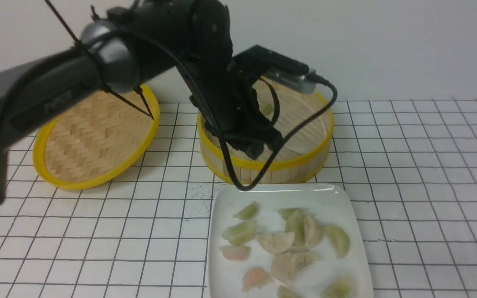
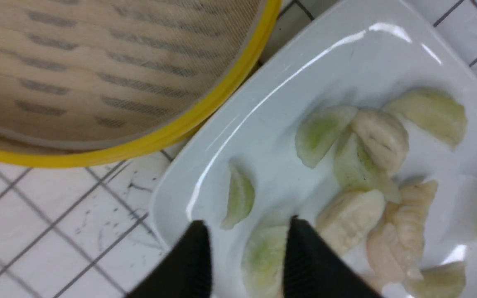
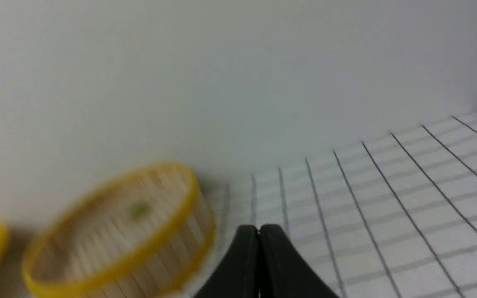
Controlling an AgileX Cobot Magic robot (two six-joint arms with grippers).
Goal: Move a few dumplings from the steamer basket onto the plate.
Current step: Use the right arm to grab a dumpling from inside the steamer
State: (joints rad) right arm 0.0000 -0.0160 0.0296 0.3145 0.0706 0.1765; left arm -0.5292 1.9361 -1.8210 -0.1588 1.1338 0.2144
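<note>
**On the gridded table: left gripper between basket and plate, a heap of dumplings on white**

A white table (image 1: 408, 165) ruled in dark squares runs back to a bare, pale wall. Over it, the left gripper (image 2: 249, 225) hangs above the near rim of the steamer basket (image 1: 300, 171), pointing down toward the plate (image 2: 288, 82). Its two black fingers (image 2: 193, 260) stand apart, and a green dumpling (image 2: 263, 260) shows in the gap. The fingers do not pinch it; it simply lies on the plate beneath them.

Just beside it on the plate lies another green one. Further out is a loose heap of green dumplings (image 1: 338, 240) mixed with beige dumplings (image 1: 278, 242) and pinkish dumplings (image 1: 235, 252), several of them touching or overlapping. The plate sits just in front of the basket, close to its wall.

Inside the basket, toward its far side, one small green piece (image 1: 266, 108) peeks out from behind the arm. The woven lid (image 1: 93, 136) lies to the basket's left, apart from it.

The right gripper (image 3: 258, 230) does not show from the front. Its own camera shows its fingers pressed tight together with nothing between them, above the table and facing the basket and the wall.
</note>
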